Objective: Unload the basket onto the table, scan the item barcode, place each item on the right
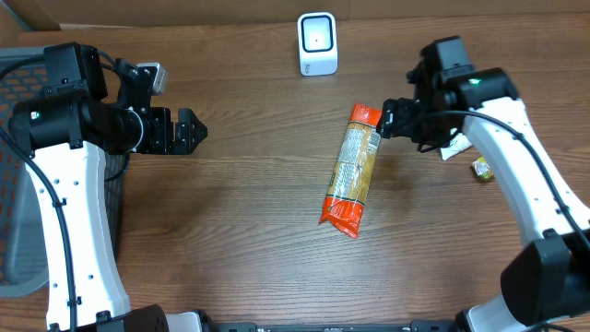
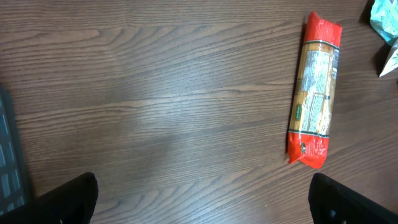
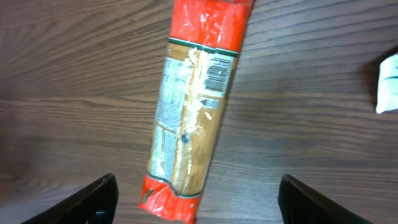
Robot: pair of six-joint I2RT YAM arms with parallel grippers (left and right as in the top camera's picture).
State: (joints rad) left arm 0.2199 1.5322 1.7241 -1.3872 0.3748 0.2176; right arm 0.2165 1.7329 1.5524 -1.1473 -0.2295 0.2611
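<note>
Wood-grain counter (image 1: 240, 231) fills our view, brown and mostly bare. A mesh basket (image 1: 13, 231) sits at its left edge and a white scanner (image 1: 317, 43) stands upright at the middle of the far edge. A couple of small packets (image 1: 480, 168) lie toward the right edge, half hidden by the arm.

And there's our item. The pasta packet (image 1: 351, 171) lies flat just right of the counter's centre, red ends pointing to the far and near edges, slightly slanted. Look at the right wrist view: the barcode (image 3: 216, 76) faces up, toward the packet's far end. It is plain to us, but we judge it is not yet turned toward the scanner.

The right end effector (image 1: 385, 120) hangs over that far end, fingers (image 3: 99, 199) spread wide on either side of the packet and touching nothing. That straddle reads to us as a line-up for a grasp across the narrow width, at the end nearest the scanner.

The left end effector (image 1: 195, 131) waits toward the left edge, jaws fully apart and empty, well apart from the packet. We suspect it is simply keeping the lane clear.
</note>
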